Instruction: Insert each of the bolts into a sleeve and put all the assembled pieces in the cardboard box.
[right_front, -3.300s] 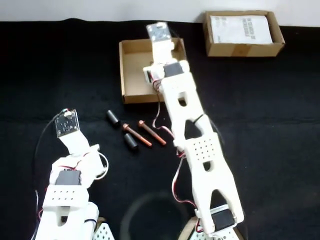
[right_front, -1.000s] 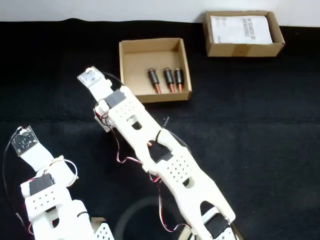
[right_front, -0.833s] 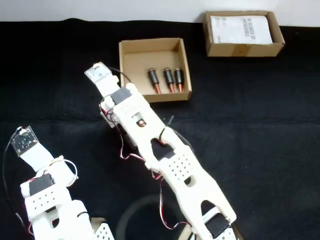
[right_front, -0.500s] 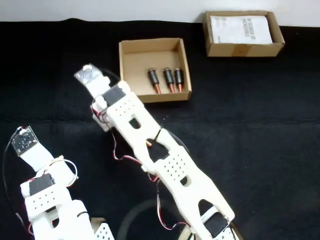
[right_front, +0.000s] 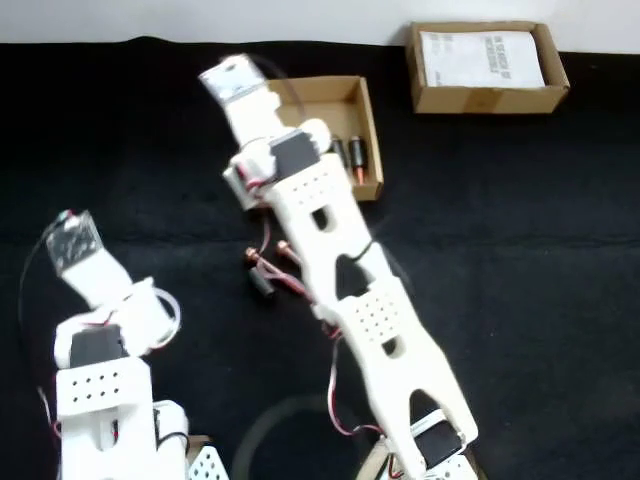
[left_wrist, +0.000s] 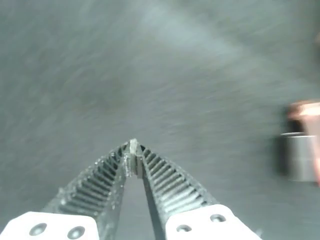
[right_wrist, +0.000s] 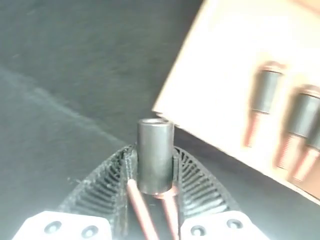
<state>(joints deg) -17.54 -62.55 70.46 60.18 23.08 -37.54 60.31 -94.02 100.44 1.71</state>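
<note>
A dark sleeve (right_wrist: 155, 142) stands upright, pinched between the ribbed fingers of the right claw (right_wrist: 154, 162), with a copper bolt (right_wrist: 169, 200) lying on the worktop below it. A second copper line runs beside it, and I cannot tell whether that is another bolt. Just beyond the claw's tips sits the cardboard box (right_wrist: 215, 95), its near corner right behind the sleeve's top. Inside it, farther from the claw, assembled pieces (right_wrist: 264, 92) lie side by side, copper ends pointing back toward the claw. The left claw (left_wrist: 132, 150) is pressed together on nothing, hovering over the black worktop (left_wrist: 100, 60). Off to one side of it, well apart from its tips, a loose sleeve (left_wrist: 299, 157) rests on the worktop with a copper bolt head (left_wrist: 305, 111) just beside it. Far beyond the right claw, past the cardboard box, stands a second box (right_front: 487, 65) holding a printed sheet.
</note>
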